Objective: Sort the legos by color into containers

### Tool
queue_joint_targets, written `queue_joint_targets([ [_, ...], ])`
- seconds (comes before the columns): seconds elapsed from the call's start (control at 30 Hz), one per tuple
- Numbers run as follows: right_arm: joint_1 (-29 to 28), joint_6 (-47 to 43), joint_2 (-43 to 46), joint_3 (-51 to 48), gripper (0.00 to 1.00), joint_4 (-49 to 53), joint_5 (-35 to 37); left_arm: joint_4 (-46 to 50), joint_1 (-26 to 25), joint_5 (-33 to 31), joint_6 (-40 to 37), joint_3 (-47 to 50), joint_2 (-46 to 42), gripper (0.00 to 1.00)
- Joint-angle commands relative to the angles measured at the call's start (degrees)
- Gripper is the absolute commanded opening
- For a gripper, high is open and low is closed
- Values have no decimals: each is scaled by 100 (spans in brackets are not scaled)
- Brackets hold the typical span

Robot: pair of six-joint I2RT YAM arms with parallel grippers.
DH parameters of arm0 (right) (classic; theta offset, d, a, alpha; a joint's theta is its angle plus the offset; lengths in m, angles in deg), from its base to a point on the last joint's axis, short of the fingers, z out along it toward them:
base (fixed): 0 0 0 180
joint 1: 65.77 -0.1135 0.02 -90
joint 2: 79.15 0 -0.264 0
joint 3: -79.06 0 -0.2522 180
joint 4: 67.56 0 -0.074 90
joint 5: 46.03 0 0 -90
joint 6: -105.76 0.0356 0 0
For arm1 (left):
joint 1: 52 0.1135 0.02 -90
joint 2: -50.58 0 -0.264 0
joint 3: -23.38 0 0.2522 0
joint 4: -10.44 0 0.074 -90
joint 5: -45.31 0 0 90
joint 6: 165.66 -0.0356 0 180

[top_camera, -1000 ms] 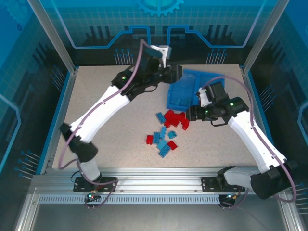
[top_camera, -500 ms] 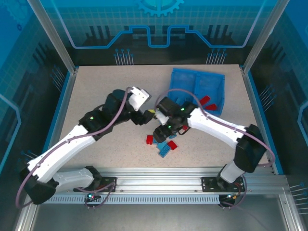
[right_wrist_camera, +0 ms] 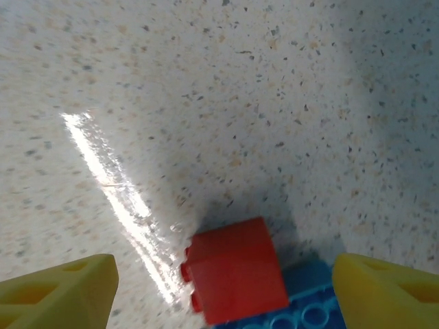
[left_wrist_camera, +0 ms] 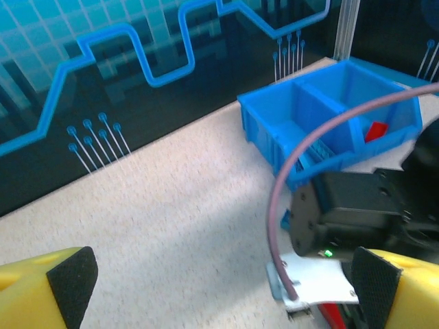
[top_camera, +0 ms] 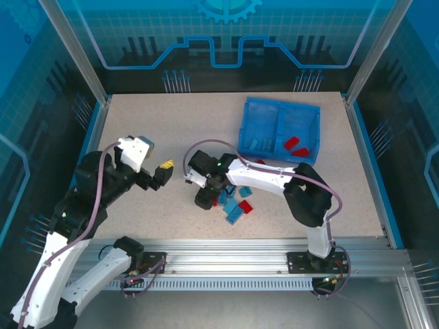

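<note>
Pulled back since half a second ago, the left arm now sits over the left part of the speckled beige table (top_camera: 137, 123). The left gripper (top_camera: 162, 171) is well apart from the bricks, its yellow fingers spread wide with nothing between them. In the left wrist view that left gripper (left_wrist_camera: 223, 281) frames bare tabletop and the right arm's dark wrist housing (left_wrist_camera: 350, 205).

Right of it, the right arm has swung leftward too, and the right gripper (top_camera: 204, 197) points down at the left edge of the loose pile of small red and light blue studded plastic bricks (top_camera: 236, 203) near the table's middle. From the right wrist camera, the right gripper (right_wrist_camera: 226, 288) is open wide. A small red studded brick (right_wrist_camera: 236, 271) lies on the table between its yellow fingertips, clear of both, with a light blue studded brick (right_wrist_camera: 309, 312) touching it on the right.

Farther right and toward the back stands the shallow rectangular blue plastic tray (top_camera: 247, 113). Its left compartment (top_camera: 264, 127) holds light blue bricks and its right compartment (top_camera: 307, 130) holds red ones.
</note>
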Motion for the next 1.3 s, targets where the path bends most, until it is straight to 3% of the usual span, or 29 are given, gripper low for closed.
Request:
queue_joint_targets([
  [0.0,-57,-560,-330,295,84,284,211,551,55,332,127,162,-201,99],
  [0.23,-29,-655,-580,412,78,595,237,645,55,673,-21,342,-467,99],
  [0.43,-26,-626,-712,339,64,604,488,535,59,959,-243,463,-446,99],
  [0.73,-31,-408,-793,475,47,570,551,992,55,1906,-884,533,-398,99],
  [0.87,54,-232,-341,434,39,511,507,1158,54,2272,-1309,604,-364,99],
  [1.07,396,217,806,173,36,360,562,947,61,2632,-1696,732,-240,99],
  [1.27,1061,901,1890,-54,36,36,1112,116,54,2945,-1291,823,80,99],
])
